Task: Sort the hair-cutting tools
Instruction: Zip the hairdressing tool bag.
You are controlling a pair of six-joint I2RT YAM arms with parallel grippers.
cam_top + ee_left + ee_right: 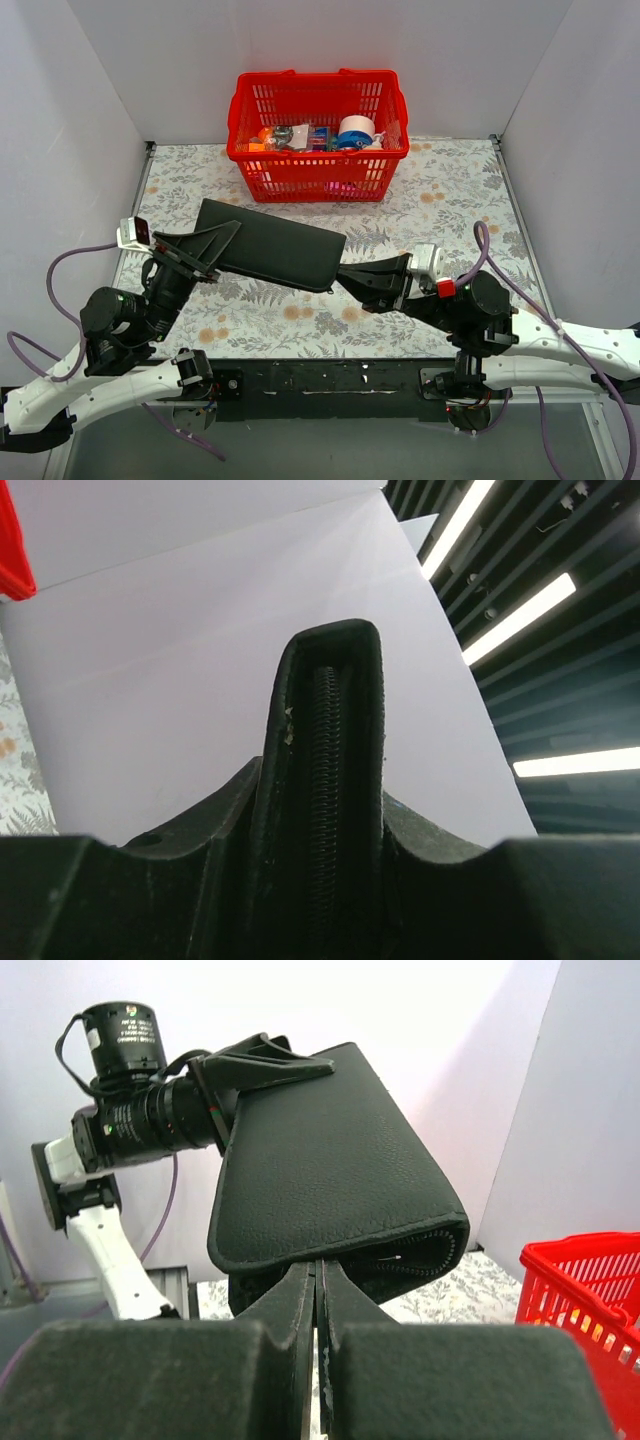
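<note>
Black pouch (275,252) aloft between left fingers (213,238) and right fingers (375,272)

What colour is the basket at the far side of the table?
Red. The basket shows best in the top external view.

Hair-cutting tools — none showing in any view, hidden, whereabouts cannot be told

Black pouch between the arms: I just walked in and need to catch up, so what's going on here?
Both arms hold the black pouch raised above the table. The left tool clamps its left end, and the right tool is pinched shut on its lower right edge, by the zip. The red basket, with assorted items inside, sits at the back.
</note>
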